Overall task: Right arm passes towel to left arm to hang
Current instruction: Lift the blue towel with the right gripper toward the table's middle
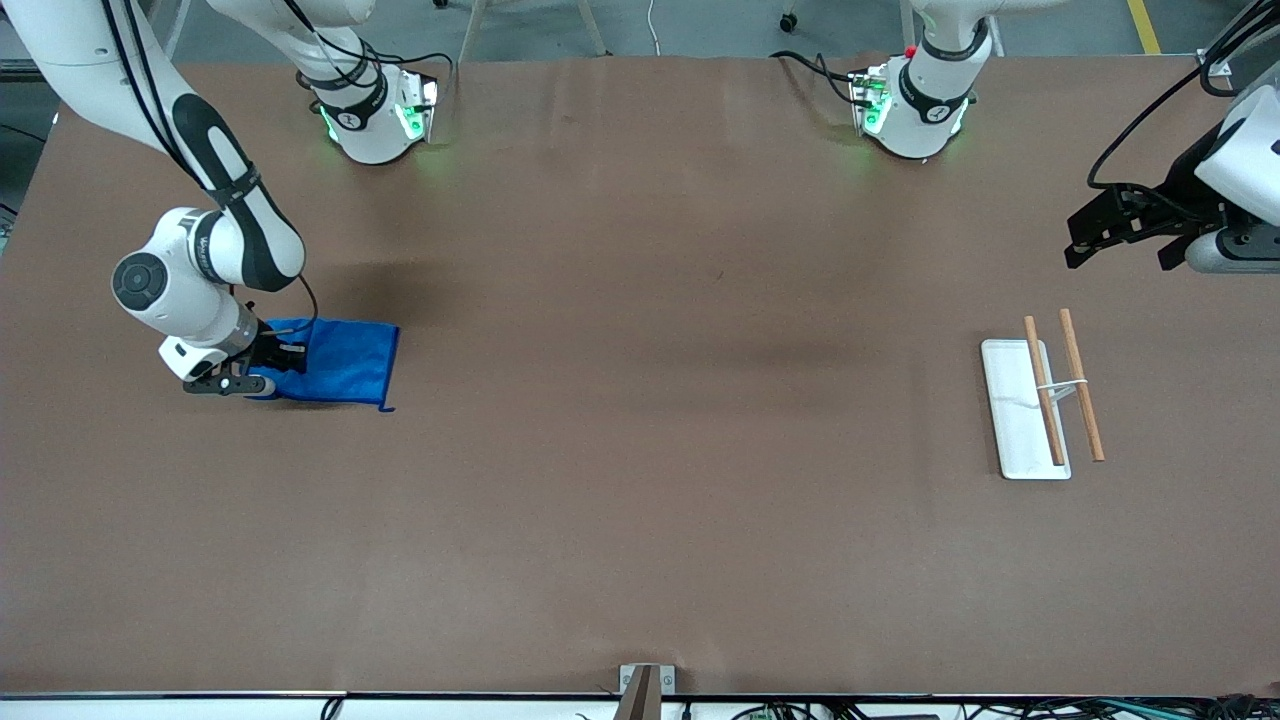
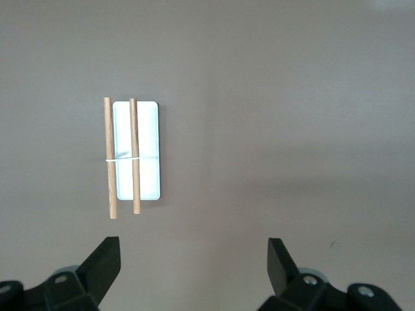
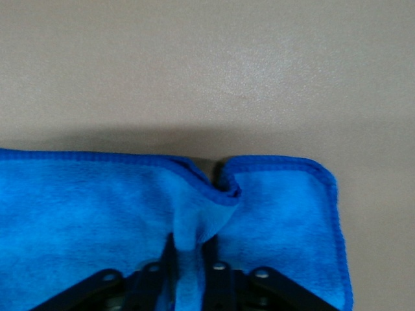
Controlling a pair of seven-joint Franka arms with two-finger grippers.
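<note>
The bright blue towel (image 1: 345,362) lies flat on the brown table near the right arm's end. My right gripper (image 1: 272,362) is down on the towel's edge, closing on a pinched ridge of the towel (image 3: 192,241) that rises between its fingers. The cloth puckers where the hem folds inward. My left gripper (image 1: 1120,232) hangs open in the air at the left arm's end, above the table by the white tray; its black fingers (image 2: 104,262) stand wide apart with nothing between them.
A white tray (image 1: 1012,420) with two wooden rods (image 1: 1043,390) across it lies near the left arm's end, also in the left wrist view as the tray (image 2: 148,149). A bracket (image 1: 645,685) sits at the table's front edge.
</note>
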